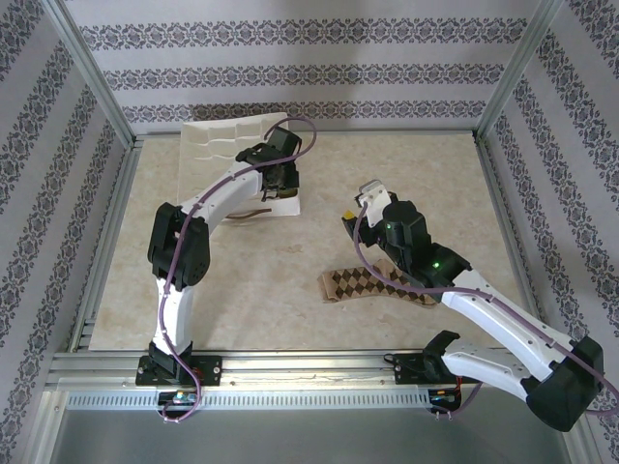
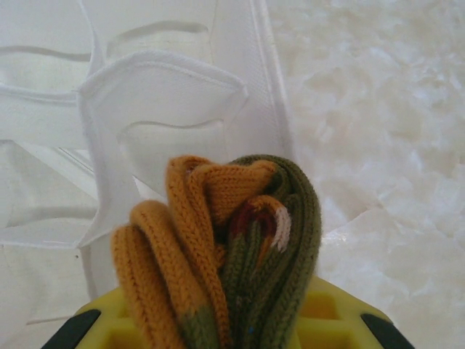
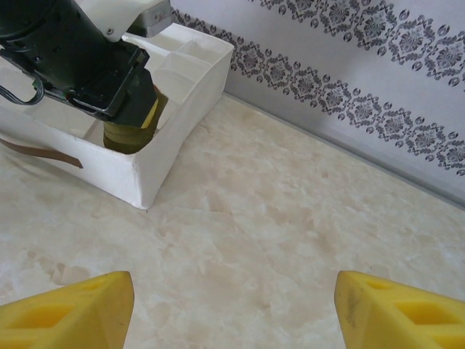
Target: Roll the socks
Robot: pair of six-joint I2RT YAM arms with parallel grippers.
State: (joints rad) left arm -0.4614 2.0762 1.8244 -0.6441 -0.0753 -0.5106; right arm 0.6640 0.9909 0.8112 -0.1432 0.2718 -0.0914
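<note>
My left gripper (image 2: 225,323) is shut on the olive green and orange sock (image 2: 218,247), which is rolled into a tight bundle between the yellow jaws. It hangs over a compartment of the white divided organizer (image 2: 160,94). The right wrist view shows that roll (image 3: 131,136) under the left gripper, just inside the organizer's front corner. The brown-and-beige argyle sock (image 1: 372,283) lies flat on the table near the front, partly under the right arm. My right gripper (image 3: 232,305) stands open and empty above bare table, right of the organizer (image 1: 227,145).
A brown strap (image 3: 40,151) hangs over the organizer's near wall. Patterned walls and metal posts close the table in on three sides. Marbled tabletop (image 1: 426,184) stretches between the organizer and the right wall.
</note>
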